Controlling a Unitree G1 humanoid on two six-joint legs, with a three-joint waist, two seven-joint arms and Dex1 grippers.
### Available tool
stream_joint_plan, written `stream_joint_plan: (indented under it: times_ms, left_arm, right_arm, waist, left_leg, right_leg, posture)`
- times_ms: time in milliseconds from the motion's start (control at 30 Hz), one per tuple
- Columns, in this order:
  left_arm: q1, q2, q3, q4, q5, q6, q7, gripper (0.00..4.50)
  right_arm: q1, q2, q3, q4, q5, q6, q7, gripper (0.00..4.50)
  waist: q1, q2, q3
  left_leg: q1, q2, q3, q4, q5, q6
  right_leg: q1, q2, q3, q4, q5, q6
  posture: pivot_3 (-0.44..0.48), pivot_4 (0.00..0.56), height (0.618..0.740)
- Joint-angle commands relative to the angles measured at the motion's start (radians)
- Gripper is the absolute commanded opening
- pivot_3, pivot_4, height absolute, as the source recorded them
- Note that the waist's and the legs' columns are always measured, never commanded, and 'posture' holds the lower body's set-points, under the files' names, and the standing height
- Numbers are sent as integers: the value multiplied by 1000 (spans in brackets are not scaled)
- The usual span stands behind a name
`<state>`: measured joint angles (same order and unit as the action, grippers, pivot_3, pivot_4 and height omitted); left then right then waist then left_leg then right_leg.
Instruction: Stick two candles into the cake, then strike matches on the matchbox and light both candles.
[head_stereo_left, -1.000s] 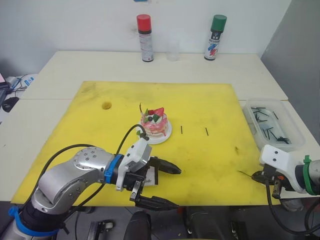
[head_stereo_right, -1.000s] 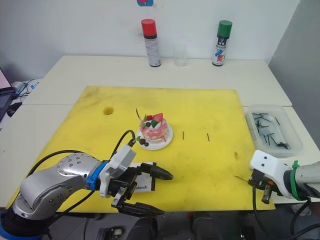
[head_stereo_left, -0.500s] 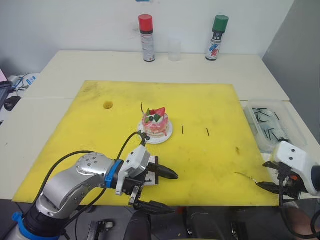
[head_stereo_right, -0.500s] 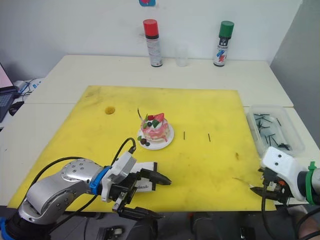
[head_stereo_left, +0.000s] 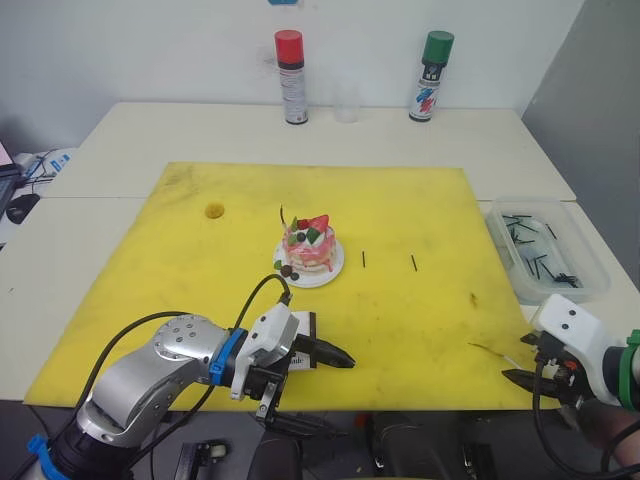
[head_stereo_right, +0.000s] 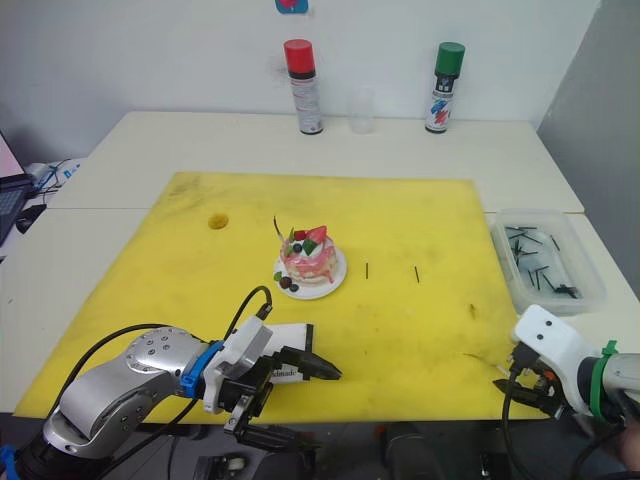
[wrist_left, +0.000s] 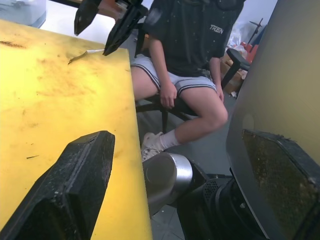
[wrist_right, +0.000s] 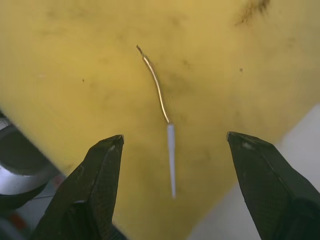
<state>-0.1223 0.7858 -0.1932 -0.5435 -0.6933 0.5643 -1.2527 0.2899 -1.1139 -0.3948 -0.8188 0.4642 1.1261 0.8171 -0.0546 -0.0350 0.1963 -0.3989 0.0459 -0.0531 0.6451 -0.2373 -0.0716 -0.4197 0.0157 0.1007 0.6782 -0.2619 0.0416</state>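
The pink-and-white cake (head_stereo_left: 310, 248) sits on its small white plate (head_stereo_left: 331, 270) in the middle of the yellow mat (head_stereo_left: 400, 200), and a thin stick rises from its left side. One candle (wrist_right: 159, 95) lies loose on the mat near the front right corner. My right gripper (wrist_right: 175, 139) hovers open just over it, one finger on each side. Two matches (head_stereo_left: 363, 258) (head_stereo_left: 413, 263) lie to the right of the cake. At the mat's front edge is the white matchbox (head_stereo_right: 290, 340). My left gripper (head_stereo_left: 330, 392) is wide open there, one finger over the box and the other below the mat's edge.
A clear box (head_stereo_left: 590, 262) with several black matches stands at the right, off the mat. A red spray can (head_stereo_left: 290, 75), a clear cup (head_stereo_left: 347, 100) and a green spray can (head_stereo_left: 430, 60) stand at the back. A person (wrist_left: 190, 60) sits beyond the mat's front right edge.
My right gripper has opened and let go of the candle, which now lies on the mat. The left arm has sunk a little at the front edge.
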Motion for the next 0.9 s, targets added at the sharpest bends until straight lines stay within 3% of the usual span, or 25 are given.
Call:
stream_joint_plan:
  times_ms: [33, 367, 900]
  left_arm:
    - [-39, -13, -9, -29, -14, 16, 13, 4500]
    - [-98, -59, -35, -77, -32, 96, 96, 4500]
    - [-67, -101, -56, -132, -30, 120, 186, 4500]
  right_arm:
    - [-48, -38, 33, 10, 9, 19, -4, 3433]
    - [-165, -152, 156, 53, 65, 128, 33, 3433]
    - [-310, -217, 357, 131, 65, 69, 67, 3433]
  waist:
    - [0, 0, 0]
    - [0, 0, 0]
    - [-1, 0, 0]
  left_leg:
    - [0, 0, 0, 0, 0, 0]
    - [-1, 0, 0, 0, 0, 0]
    - [0, 0, 0, 0, 0, 0]
  right_leg:
    - [0, 0, 0, 0, 0, 0]
    - [0, 0, 0, 0, 0, 0]
    - [0, 0, 0, 0, 0, 0]
  posture:
    - [0, 150, 740]
    - [0, 150, 740]
    - [0, 150, 740]
